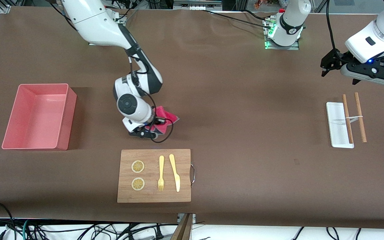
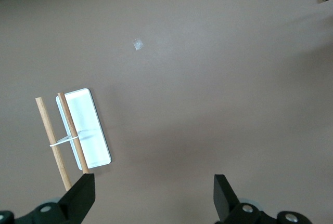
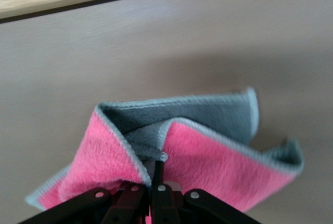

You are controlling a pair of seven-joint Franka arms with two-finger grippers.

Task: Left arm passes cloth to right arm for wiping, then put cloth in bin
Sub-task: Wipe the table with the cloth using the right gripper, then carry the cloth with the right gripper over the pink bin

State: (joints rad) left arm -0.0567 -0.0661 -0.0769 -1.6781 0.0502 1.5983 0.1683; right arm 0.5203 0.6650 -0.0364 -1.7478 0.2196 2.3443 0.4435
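The right tool [image 1: 152, 128] sat low at the centre of the front view, clamped shut on the cloth [image 1: 166, 120], which bunched against the bench [image 1: 245, 100] with its pink face and grey edging folded up around the fingers [image 3: 156, 193]. Just below it in the frame lay the board [image 1: 154, 175], carrying two lemon slices, a fork and a knife. The wiping seemed to be under way or close to finished.

The bin [image 1: 38, 116] stood at mid-left of the frame, toward the right arm's end of the bench, its long axis running up and down the picture and its mouth open. From the cloth it lay straight to frame left, so the right arm was much the nearer for the drop.

The left tool [image 1: 327, 68] hung open and empty at upper right, waiting over bare bench above the white tray [image 1: 337, 133] and two sticks [image 1: 353, 116].
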